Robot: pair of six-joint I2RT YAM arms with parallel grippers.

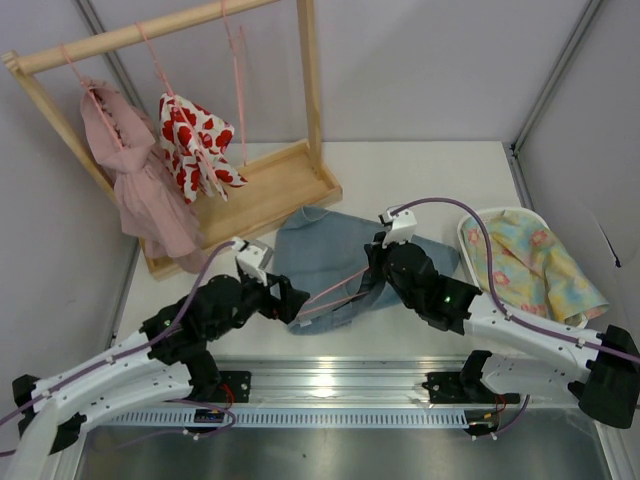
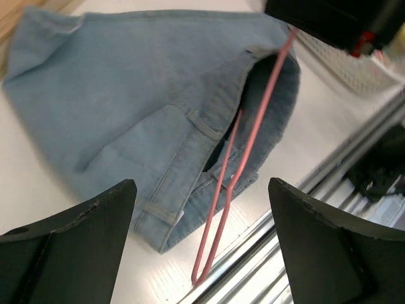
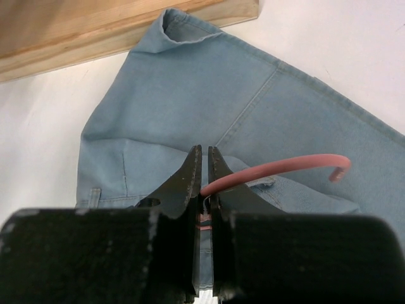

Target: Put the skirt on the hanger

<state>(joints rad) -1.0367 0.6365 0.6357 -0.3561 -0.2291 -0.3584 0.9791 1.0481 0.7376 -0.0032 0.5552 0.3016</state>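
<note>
Two arms: both reach in from the near edge and meet over the skirt (image 1: 325,250) at mid-table.

Skirt: light blue denim, lying rumpled on the white table (image 1: 430,170). Its far corner is right up against the tray base of the wooden rack (image 1: 270,190), and its waistband end points toward the arms. The left wrist view shows belt loops and the waist gaping open on one side.

Hanger (image 1: 335,290): thin pink wire, lying slantwise at the waistband between the two grippers. In the left wrist view one strand comes out of the dark waist opening. A narrow bent corner pokes past the waistband toward the metal rail (image 1: 330,375) at the table's near edge. How much wire sits inside the skirt: cannot tell.

Right gripper (image 1: 375,268): fingers (image 3: 190,180) pressed together, pinching the hanger wire. In the right wrist view the wire comes out between them and curves off to a free hooked end above the denim.

Left gripper (image 1: 292,300): jaws spread wide, nothing between them, nothing held. It hovers on the near side of the waistband, with the hanger's corner and the waistband showing through the gap.

Rack load: pink dress (image 1: 140,190) and heart-print garment (image 1: 195,145) hang from the top bar, with a spare hanger (image 1: 240,100) bare beside them.

Basket (image 1: 465,235): white, right of the skirt, floral cloth (image 1: 530,265) inside.
</note>
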